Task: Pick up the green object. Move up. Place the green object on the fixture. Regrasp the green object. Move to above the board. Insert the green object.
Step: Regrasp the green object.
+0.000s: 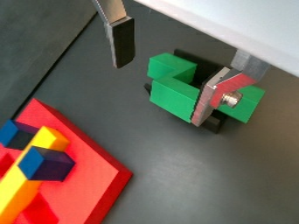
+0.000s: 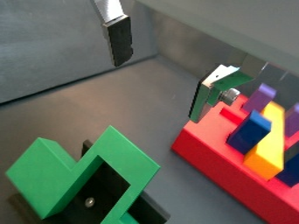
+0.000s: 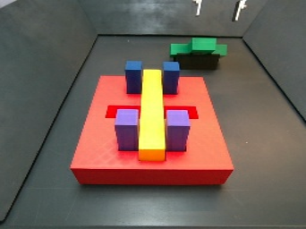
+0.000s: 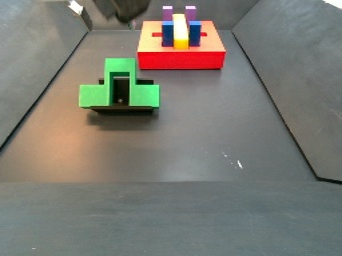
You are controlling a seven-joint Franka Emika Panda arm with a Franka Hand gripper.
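Note:
The green object [image 1: 176, 87] is an angular block resting on the dark fixture [image 1: 218, 124] on the floor, away from the board. It shows in both side views [image 3: 195, 47] [image 4: 120, 92] and in a wrist view [image 2: 82, 166]. My gripper [image 1: 165, 87] is open and empty, with nothing between the silver fingers [image 1: 119, 39]. It hangs well above the green object; only its fingertips show in a side view [image 3: 219, 9]. It also shows in a wrist view [image 2: 163, 74].
The red board [image 3: 149, 156] lies on the floor with blue, purple and yellow blocks set in it; it also shows in other views [image 1: 82, 175] [image 2: 222, 166] [image 4: 181, 60]. Grey walls enclose the dark floor [image 4: 201, 150].

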